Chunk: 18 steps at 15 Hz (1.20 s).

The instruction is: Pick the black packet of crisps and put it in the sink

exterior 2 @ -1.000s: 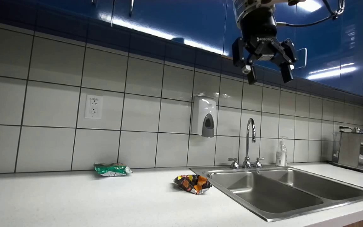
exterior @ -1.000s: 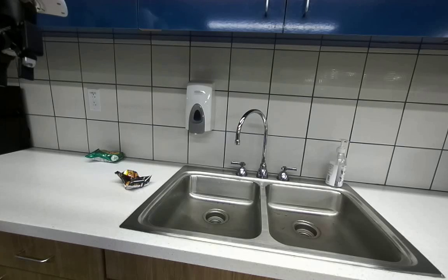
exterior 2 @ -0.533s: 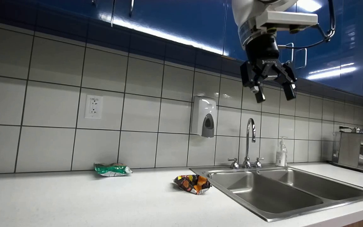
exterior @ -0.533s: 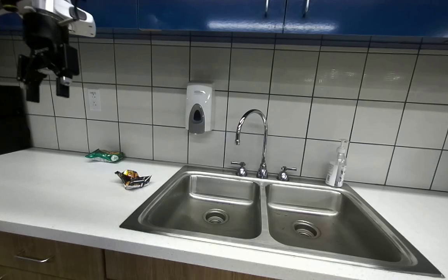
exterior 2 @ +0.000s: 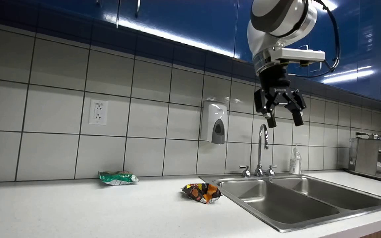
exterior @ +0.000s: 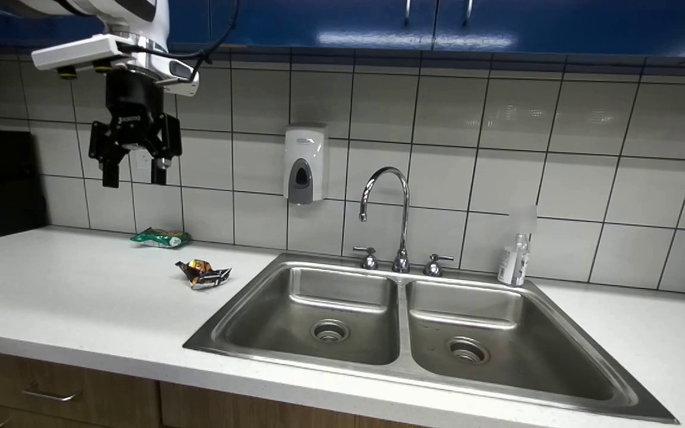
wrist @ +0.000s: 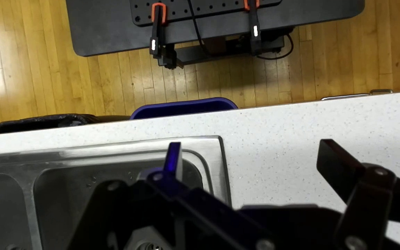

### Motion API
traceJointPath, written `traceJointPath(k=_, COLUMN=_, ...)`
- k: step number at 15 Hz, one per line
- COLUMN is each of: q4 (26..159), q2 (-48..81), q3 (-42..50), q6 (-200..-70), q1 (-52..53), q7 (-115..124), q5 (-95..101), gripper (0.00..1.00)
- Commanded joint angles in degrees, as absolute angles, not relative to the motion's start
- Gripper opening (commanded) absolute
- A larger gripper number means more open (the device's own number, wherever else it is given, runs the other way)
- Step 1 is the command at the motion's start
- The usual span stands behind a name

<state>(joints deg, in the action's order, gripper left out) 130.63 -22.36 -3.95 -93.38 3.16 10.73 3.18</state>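
Observation:
The black packet of crisps (exterior: 203, 274), crumpled with orange and yellow print, lies on the white counter just beside the sink. It also shows in an exterior view (exterior 2: 202, 193). The steel double sink (exterior: 403, 333) has two basins, with nothing lying in them. My gripper (exterior: 134, 178) hangs high above the counter, apart from the packet; it also shows in an exterior view (exterior 2: 284, 122). In the wrist view my gripper (wrist: 250, 147) is wide open and empty, over the counter and the sink's corner rim (wrist: 210, 144). The packet is out of the wrist view.
A green packet (exterior: 161, 238) lies by the tiled wall. A tall faucet (exterior: 405, 208) rises behind the sink, with a wall soap dispenser (exterior: 305, 163) beside it. A pump bottle (exterior 2: 295, 162) stands at the sink's back. Blue cabinets (exterior: 319, 24) hang above.
The arm has come down, and my gripper is lower in both exterior views, moving rightward in one of them. The jaws stay open. Both packets lie where they were.

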Motion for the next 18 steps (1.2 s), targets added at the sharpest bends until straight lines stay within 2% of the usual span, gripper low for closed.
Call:
traceJointPath(k=1, q4=131.06, q2=-19.99, q3=-3.13, q6=-96.98, q1=2.84, q7=5.26, q5=3.90, gripper=1.00)
traceJointPath(k=18, q4=125.55, q2=-3.64, q3=1.94, q6=-110.30, q1=1.63, q7=-17.76, q5=8.47, gripper=1.00)
